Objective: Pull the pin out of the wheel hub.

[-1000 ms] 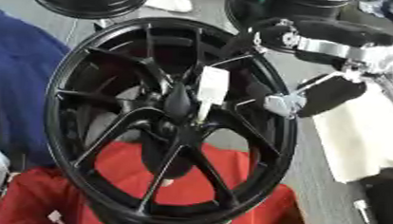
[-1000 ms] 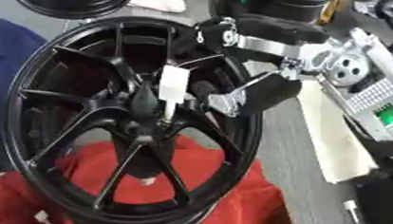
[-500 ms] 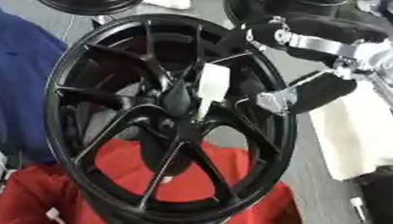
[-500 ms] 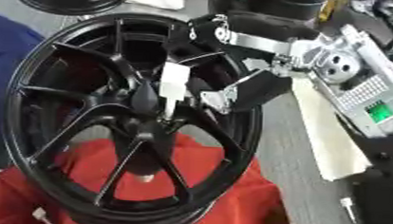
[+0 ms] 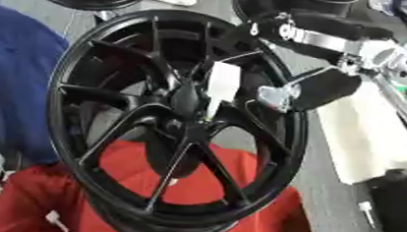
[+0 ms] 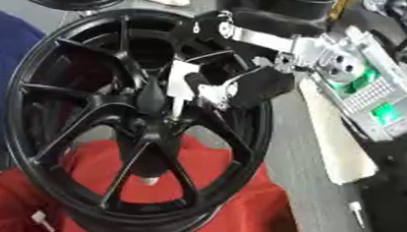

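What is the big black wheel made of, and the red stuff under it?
The wheel looks like metal with glossy black paint: light glints along its thin, stiff spokes and rim. The red stuff looks like soft cloth, matte and wrinkled, sagging beneath the wheel. I can't be certain of either from looks alone.

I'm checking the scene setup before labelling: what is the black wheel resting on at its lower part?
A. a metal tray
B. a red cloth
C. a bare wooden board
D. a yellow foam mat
B: the lower rim of the black wheel sits on a red cloth, which shows through the gaps between the spokes and spreads out beneath the rim.
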### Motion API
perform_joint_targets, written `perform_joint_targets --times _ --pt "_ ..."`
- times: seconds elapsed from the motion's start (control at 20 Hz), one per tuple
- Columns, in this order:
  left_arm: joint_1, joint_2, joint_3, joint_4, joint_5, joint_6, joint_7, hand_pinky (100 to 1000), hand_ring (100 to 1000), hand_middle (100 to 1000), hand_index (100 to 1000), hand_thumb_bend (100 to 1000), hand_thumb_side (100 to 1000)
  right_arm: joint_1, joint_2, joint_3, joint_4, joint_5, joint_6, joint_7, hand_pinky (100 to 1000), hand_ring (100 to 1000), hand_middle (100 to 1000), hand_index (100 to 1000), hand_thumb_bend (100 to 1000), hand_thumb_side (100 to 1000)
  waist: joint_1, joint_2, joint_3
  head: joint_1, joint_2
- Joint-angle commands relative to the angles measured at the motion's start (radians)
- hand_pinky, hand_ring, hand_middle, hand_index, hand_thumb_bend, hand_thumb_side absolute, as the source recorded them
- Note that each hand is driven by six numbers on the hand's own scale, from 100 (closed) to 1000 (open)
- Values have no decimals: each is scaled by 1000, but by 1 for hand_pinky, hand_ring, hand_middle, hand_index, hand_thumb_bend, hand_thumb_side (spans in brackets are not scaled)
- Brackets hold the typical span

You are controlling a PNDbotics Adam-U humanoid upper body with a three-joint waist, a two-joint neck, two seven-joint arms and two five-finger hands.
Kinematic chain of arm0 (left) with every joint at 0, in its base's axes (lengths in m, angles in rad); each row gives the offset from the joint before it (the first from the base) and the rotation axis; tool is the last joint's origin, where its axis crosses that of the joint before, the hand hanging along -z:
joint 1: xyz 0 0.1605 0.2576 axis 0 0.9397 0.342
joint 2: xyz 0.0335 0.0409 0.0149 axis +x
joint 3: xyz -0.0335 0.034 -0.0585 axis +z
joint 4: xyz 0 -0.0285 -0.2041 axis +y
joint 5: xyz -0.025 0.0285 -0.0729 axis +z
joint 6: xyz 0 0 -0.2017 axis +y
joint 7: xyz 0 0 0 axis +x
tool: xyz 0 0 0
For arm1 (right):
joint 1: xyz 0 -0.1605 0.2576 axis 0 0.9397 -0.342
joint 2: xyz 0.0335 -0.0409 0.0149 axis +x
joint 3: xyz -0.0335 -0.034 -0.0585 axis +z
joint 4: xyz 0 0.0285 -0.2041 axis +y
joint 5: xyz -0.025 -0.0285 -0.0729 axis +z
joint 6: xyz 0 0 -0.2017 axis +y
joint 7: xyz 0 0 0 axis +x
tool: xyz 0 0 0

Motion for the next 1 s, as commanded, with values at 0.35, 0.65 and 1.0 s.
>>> perform_joint_targets --times 0.35,0.65,1.0 --pt "-12 -1 -2 -16 -2 3 -5 635 749 618 679 100 815 -11 -1 2 -12 -5 16 19 928 939 843 937 100 577 2 0 3 -10 -6" --pt "-10 -7 -3 -16 -1 8 -5 636 749 617 676 100 816 -4 1 1 -12 -12 35 28 934 944 845 938 100 633 -1 3 3 -8 -10" --pt "-12 -9 -5 -16 -2 7 -8 637 748 617 675 100 818 5 2 1 -12 64 11 29 935 947 828 933 100 499 -4 8 9 -10 -13"
